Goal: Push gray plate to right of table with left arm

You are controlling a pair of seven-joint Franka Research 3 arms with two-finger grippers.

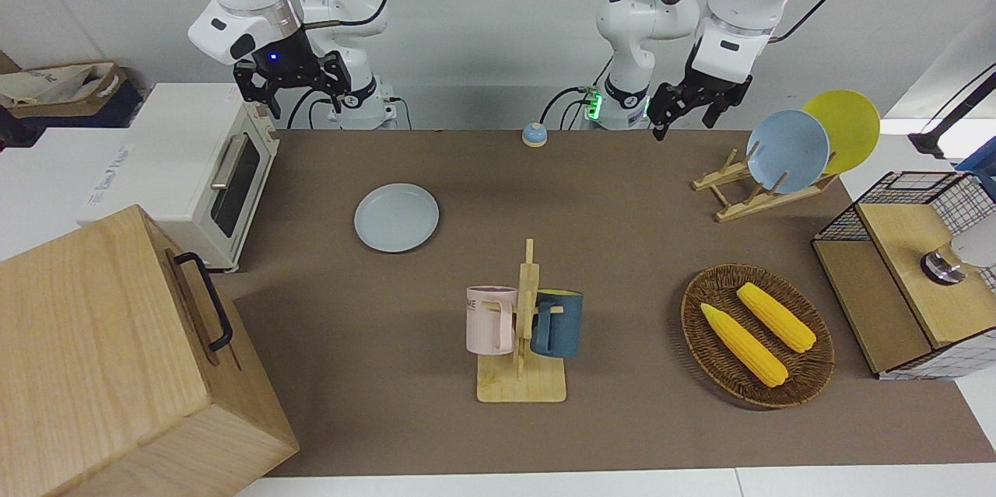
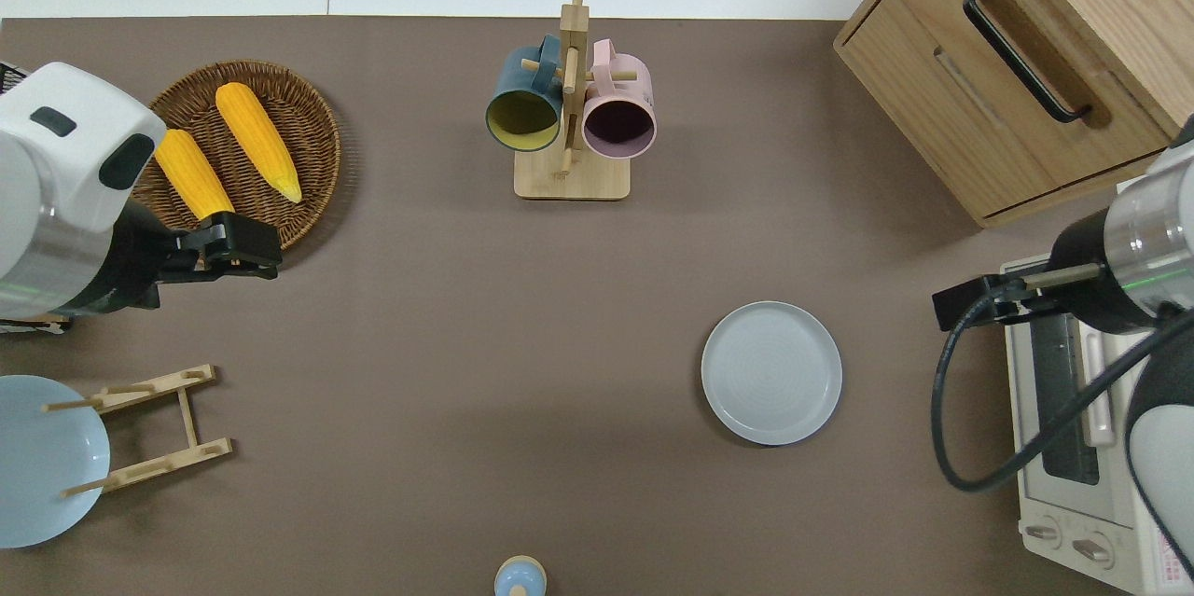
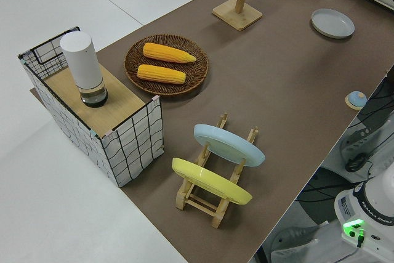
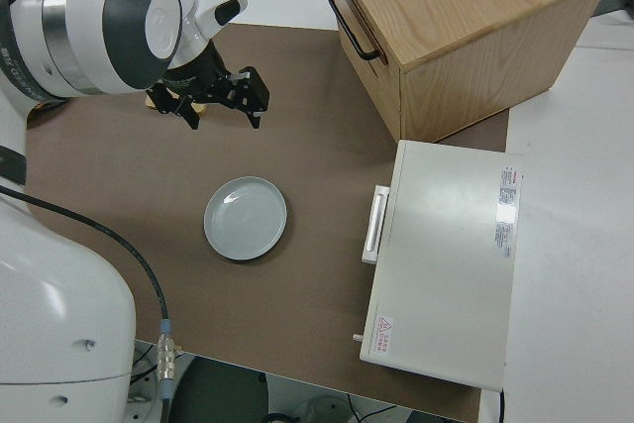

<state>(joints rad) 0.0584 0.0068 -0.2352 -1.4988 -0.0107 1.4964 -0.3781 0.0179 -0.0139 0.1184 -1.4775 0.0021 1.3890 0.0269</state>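
The gray plate [image 1: 396, 217] lies flat on the brown table [image 1: 622, 232], toward the right arm's end, next to the toaster oven; it also shows in the overhead view [image 2: 771, 372] and the right side view [image 4: 246, 217]. My left gripper [image 1: 683, 122] is open and empty, up in the air over the table near the dish rack, well apart from the plate. My right arm is parked, its gripper [image 1: 299, 92] open.
A mug rack [image 1: 523, 326] with two mugs stands mid-table. A wicker basket [image 1: 689, 310] holds two corn cobs. A dish rack [image 1: 731, 201] holds a sky-blue and a yellow plate. Toaster oven [image 1: 194, 162], wooden cabinet [image 1: 117, 357], small bell [image 1: 534, 134], wire crate [image 1: 910, 271].
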